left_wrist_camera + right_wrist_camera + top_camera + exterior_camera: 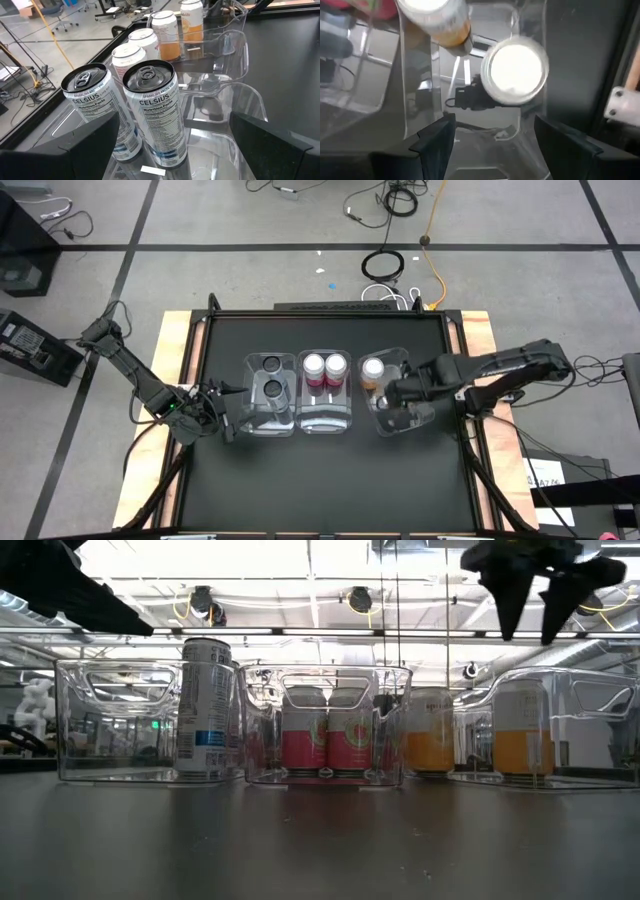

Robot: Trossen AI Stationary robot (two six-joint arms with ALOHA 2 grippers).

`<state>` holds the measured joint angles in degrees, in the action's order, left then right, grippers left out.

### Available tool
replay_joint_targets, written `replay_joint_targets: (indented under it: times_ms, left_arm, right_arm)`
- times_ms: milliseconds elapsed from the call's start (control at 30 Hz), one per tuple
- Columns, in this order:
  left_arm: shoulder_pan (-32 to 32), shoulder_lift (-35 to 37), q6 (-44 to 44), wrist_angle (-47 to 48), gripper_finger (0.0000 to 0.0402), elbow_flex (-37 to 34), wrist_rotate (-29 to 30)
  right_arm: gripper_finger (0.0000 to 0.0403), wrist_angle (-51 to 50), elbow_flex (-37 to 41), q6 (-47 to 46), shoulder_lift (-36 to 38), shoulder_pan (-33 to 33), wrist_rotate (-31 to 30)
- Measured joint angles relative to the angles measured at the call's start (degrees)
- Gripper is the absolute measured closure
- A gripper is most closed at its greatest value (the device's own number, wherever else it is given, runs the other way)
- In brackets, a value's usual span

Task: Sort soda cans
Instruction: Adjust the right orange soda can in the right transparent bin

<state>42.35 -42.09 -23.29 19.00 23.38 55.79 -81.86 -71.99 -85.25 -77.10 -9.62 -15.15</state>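
Three clear bins stand in a row. The left bin [270, 415] holds two dark-topped cans [150, 115] standing upright on its floor. Two pink-red cans [324, 366] stand in the middle bin. The right bin [405, 360] has two orange cans, one at its far end [373, 368] and one nearer [516, 70]. My left gripper [175, 120] is open at the left bin's left side, with its fingers apart but short of the dark cans. My right gripper [492, 122] is open and hangs above the nearer orange can, higher than the bin's rim [530, 625].
The black table top [330, 480] is bare nearer than the bins and along the left and right sides. Wooden edges [180, 360] frame it. Cables lie on the floor beyond the far edge.
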Motion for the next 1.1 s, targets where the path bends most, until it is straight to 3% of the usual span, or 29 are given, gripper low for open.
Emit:
replay_joint_targets:
  times_ms: [267,633,833,1100]
  left_arm:
    - [0.0,0.0,-0.1,0.0,0.0015,0.0,0.0]
    - [0.0,0.0,-0.1,0.0,0.0015,0.0,0.0]
    - [0.0,0.0,-0.2,0.0,0.0015,0.0,0.0]
    - [0.0,0.0,-0.3,0.0,0.0015,0.0,0.0]
  right_arm:
    - [0.0184,11.2,10.4,-5.3,0.0,-5.2,0.5]
    - [0.0318,15.3,19.0,-6.2,0.0,-5.1,1.6]
    - [0.0392,24.0,25.4,-3.2,0.0,-4.5,-1.3]
    - [0.0397,30.6,30.8,-1.4,0.0,-1.8,-2.9]
